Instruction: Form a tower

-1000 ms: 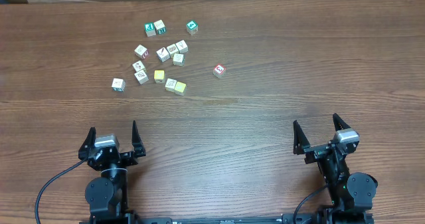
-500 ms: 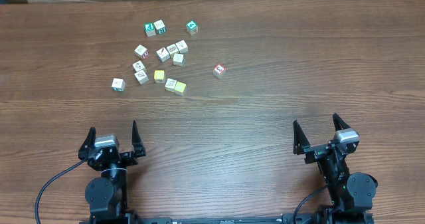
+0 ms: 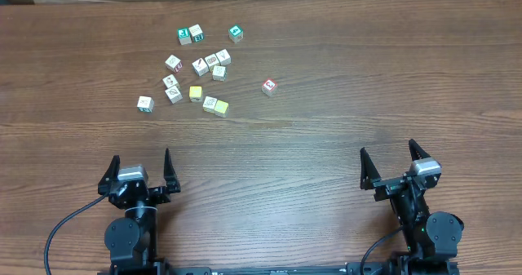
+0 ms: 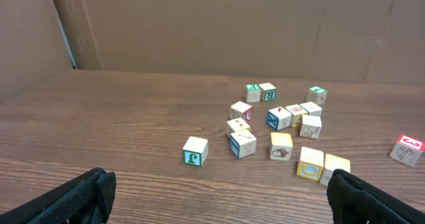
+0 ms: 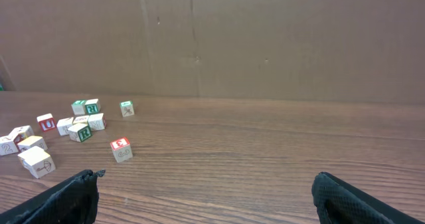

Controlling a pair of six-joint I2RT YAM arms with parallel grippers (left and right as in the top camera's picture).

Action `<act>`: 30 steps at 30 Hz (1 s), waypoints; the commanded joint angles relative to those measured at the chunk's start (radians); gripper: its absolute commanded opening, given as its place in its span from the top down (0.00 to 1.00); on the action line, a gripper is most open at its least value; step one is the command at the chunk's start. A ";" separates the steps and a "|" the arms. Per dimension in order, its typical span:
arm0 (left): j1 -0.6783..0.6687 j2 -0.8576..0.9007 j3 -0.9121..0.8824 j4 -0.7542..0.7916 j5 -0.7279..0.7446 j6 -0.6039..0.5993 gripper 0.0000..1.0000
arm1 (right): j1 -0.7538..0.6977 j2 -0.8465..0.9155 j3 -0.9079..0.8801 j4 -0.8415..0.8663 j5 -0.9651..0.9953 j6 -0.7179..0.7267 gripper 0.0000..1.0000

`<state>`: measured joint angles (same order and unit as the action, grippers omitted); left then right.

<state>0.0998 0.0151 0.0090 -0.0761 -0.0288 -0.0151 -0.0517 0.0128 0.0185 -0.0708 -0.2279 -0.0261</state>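
Cubes lie loose on the table, clustered toward its far edge and left of its middle. No tower stands yet: every cube sits singly on the wood, none on top of another.

A red-marked cube sits apart from the cluster, on the side nearer the table's right edge. A green-faced cube is the one closest to the far edge. Two pale yellow cubes mark the near side of the group, and one of them appears to touch a white neighbour. At the cluster's heart the cubes are so tightly packed that the overhead view does not show which of them touch.

Both arms wait at the near edge, well apart from the cubes. The left gripper sits near the near left corner and the right gripper near the near right corner. Each has its fingers spread wide and holds nothing.

Judging by their look, the cubes are small wooden blocks, light and rigid, with flat faces that should neither give nor crush under a pinch. Printed or painted faces may be a little slick, so a square, centred grip matters. The best hold is probably across two opposite side faces at mid-height, leaving top and bottom free so the cube can be set down flat.

The red-marked cube has room on all sides for the fingers. Crowded cubes may need an approach from whichever pair of faces is clear. A narrow stack will likely topple at a slight nudge, so each cube should be placed squarely.
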 commanded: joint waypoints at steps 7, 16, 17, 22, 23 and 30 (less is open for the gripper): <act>-0.002 -0.010 0.044 -0.002 0.056 0.015 0.00 | 0.004 -0.010 -0.010 0.006 0.010 0.002 0.00; -0.002 -0.010 0.044 0.001 -0.085 0.016 0.01 | 0.004 -0.010 -0.010 0.006 0.010 0.002 0.00; -0.002 -0.010 0.044 0.001 -0.097 0.015 0.00 | 0.004 -0.010 -0.010 0.006 0.010 0.002 0.00; -0.002 -0.010 0.028 -0.005 -0.082 -0.008 0.00 | 0.004 -0.010 -0.010 0.006 0.010 0.002 0.00; -0.002 -0.010 0.023 -0.006 -0.082 -0.008 0.00 | 0.004 -0.010 -0.010 0.006 0.010 0.002 0.00; -0.002 -0.010 0.008 -0.002 -0.082 -0.011 0.00 | 0.004 -0.010 -0.010 0.006 0.010 0.002 0.00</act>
<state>0.0998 0.0151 0.0250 -0.0826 -0.0948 -0.0193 -0.0517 0.0128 0.0185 -0.0708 -0.2283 -0.0257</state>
